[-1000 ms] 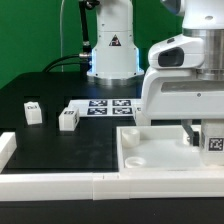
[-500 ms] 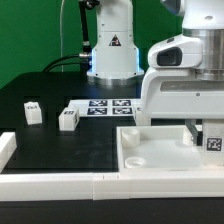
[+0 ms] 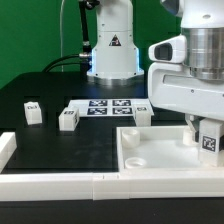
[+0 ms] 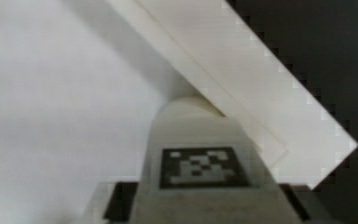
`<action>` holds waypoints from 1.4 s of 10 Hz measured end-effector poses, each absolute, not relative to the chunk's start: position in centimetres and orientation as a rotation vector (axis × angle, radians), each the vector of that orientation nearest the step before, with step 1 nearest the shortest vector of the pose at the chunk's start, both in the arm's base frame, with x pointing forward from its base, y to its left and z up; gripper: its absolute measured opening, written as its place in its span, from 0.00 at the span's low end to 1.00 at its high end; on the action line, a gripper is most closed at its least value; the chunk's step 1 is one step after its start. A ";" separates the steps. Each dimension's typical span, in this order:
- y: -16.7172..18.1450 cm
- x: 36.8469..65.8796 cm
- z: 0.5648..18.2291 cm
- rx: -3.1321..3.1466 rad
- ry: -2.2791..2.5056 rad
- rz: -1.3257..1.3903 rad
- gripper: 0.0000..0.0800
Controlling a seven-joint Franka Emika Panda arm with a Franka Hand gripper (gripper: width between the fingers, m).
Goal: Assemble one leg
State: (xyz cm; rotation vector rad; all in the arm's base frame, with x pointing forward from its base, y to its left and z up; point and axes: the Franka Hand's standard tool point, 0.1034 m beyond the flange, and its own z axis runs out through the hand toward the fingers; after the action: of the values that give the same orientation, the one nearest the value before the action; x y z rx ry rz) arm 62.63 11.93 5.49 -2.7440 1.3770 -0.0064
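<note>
My gripper [image 3: 207, 140] is shut on a white leg [image 3: 209, 143] with a square marker tag and holds it upright over the right part of the large white square panel [image 3: 150, 150]. In the wrist view the leg [image 4: 202, 150] fills the space between the dark fingers [image 4: 126, 200], its far end against the panel's raised rim [image 4: 247, 80]. Two more legs [image 3: 33, 112] [image 3: 68, 119] stand on the black table at the exterior view's left. Another leg [image 3: 144, 115] shows partly behind the panel.
The marker board [image 3: 108, 105] lies on the table behind the panel. A white rail [image 3: 60, 185] runs along the front edge, with a white block [image 3: 5, 150] at the exterior view's left. The robot base [image 3: 112, 50] stands at the back.
My gripper has turned in place with the leg in it, uncovering the leg behind the panel. The other parts have not moved.
</note>
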 end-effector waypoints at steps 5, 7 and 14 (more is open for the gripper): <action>11.8 62.6 5.5 -2.215 2.115 0.020 0.34; 11.9 62.6 5.5 -1.971 2.341 0.045 0.34; 11.9 62.6 5.4 -2.074 2.245 0.040 0.76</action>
State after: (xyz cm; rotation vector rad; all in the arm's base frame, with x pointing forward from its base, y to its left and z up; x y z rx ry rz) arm 62.63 11.89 5.40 -2.0745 2.2447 0.0396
